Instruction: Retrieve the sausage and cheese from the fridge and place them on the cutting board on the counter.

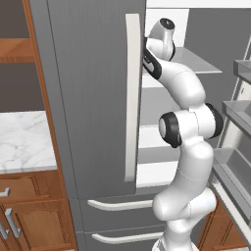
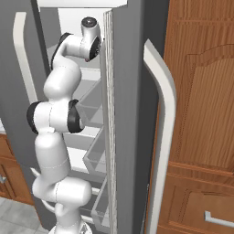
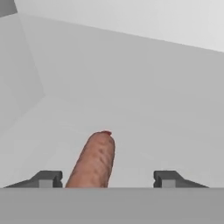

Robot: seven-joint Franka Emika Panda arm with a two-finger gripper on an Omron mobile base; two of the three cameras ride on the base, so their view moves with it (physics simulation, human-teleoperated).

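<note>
Arm reaching into the open fridge [image 1: 93,98]
The fingers [image 3: 106,179] stand apart around the sausage [image 3: 92,161] at lower centre, touching neither side; arm bent upward.

Brown wooden cabinets [image 1: 29,220] with silver bar handles [image 1: 12,223] stand lower left in the left base view. A tall wooden panel door [image 2: 201,91] fills the right of the right base view. Grey tiled floor [image 2: 13,219] shows lower left there.

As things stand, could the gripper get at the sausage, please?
Probably yes: the sausage lies between the open gripper's fingertips on the fridge shelf, with nothing in between.
</note>
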